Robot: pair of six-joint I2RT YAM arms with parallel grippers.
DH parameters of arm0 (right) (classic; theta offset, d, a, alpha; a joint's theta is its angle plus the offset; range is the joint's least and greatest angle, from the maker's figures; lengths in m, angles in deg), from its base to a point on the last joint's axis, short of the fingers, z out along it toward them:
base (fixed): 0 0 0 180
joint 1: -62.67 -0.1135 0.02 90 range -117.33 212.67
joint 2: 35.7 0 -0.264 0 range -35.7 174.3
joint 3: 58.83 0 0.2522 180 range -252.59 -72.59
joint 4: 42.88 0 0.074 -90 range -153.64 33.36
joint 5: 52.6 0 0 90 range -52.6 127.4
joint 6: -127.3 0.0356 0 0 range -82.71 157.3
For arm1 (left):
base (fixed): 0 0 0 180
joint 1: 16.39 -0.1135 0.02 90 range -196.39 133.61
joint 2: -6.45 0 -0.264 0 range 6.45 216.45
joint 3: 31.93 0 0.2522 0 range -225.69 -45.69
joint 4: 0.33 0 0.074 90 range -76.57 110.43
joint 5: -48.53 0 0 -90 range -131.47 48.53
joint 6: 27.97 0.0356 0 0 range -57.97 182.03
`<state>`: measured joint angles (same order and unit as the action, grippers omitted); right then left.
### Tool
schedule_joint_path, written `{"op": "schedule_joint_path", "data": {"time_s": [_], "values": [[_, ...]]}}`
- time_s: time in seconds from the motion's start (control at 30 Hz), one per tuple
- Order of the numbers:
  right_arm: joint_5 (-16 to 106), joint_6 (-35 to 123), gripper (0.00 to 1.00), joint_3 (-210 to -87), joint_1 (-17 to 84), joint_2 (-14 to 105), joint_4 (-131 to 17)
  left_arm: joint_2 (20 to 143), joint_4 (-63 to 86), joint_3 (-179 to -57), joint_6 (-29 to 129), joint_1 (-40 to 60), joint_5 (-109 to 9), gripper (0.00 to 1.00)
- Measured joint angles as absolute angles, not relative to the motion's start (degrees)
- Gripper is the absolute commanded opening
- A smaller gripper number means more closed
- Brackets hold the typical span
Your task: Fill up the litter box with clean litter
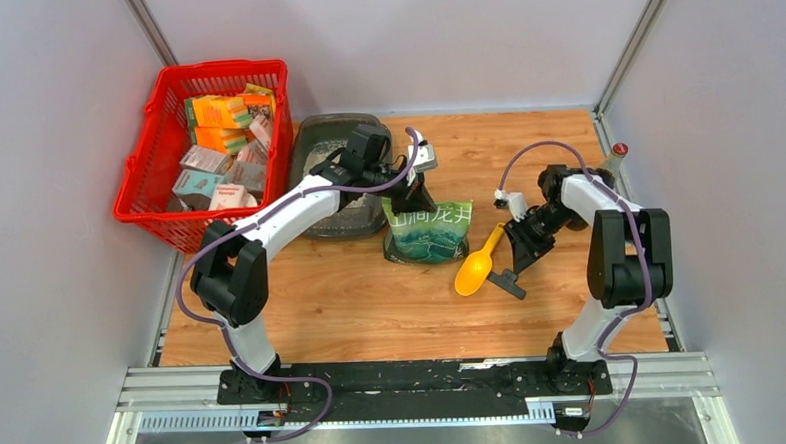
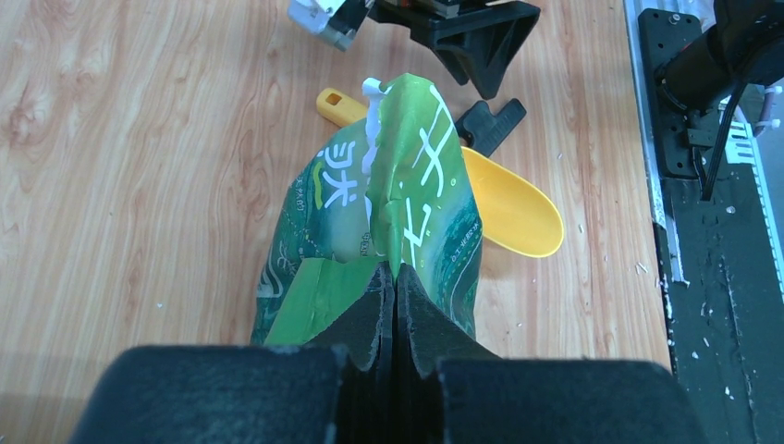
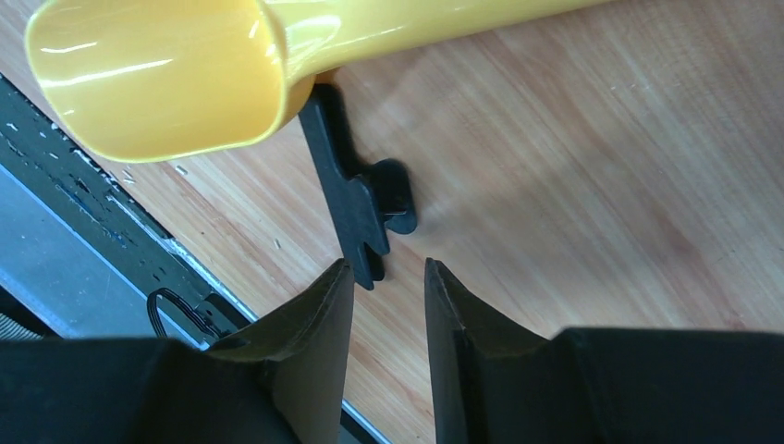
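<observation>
The dark grey litter box (image 1: 317,135) sits at the back beside the red basket, partly hidden by my left arm. Pale litter (image 1: 313,165) shows on its floor. My left gripper (image 1: 414,195) is shut on the top edge of the green printed bag (image 1: 430,232), which stands upright right of the box. In the left wrist view the gripper (image 2: 396,277) pinches the bag's (image 2: 407,185) folded top. My right gripper (image 1: 519,259) is open and empty, low over the table by the yellow scoop (image 1: 476,266). In the right wrist view the gripper (image 3: 388,273) hovers near a black clip (image 3: 365,199) and the scoop (image 3: 166,74).
A red mesh basket (image 1: 156,162) full of small boxes stands at the back left. The black clip (image 1: 507,281) lies near the scoop's bowl. A small bottle (image 1: 618,157) stands at the right edge. The metal rail (image 1: 416,381) runs along the near edge.
</observation>
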<state>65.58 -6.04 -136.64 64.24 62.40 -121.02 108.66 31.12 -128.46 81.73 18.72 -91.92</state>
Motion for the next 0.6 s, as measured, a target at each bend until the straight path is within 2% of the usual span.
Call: {"op": "schedule_joint_path", "data": {"time_s": [0.47,0.5,0.6], "values": [[66.5,-4.5,0.29,-135.6,64.2,68.2,-120.1,108.4,31.1,-128.2,81.9,18.8,-91.7,0.00],[66.7,-4.6,0.27,-135.2,64.2,68.5,-120.2,108.4,31.1,-128.2,81.9,18.8,-91.7,0.00],[67.6,-4.5,0.12,-134.5,64.2,68.9,-120.2,108.4,31.1,-128.2,81.9,18.8,-91.7,0.00]]}}
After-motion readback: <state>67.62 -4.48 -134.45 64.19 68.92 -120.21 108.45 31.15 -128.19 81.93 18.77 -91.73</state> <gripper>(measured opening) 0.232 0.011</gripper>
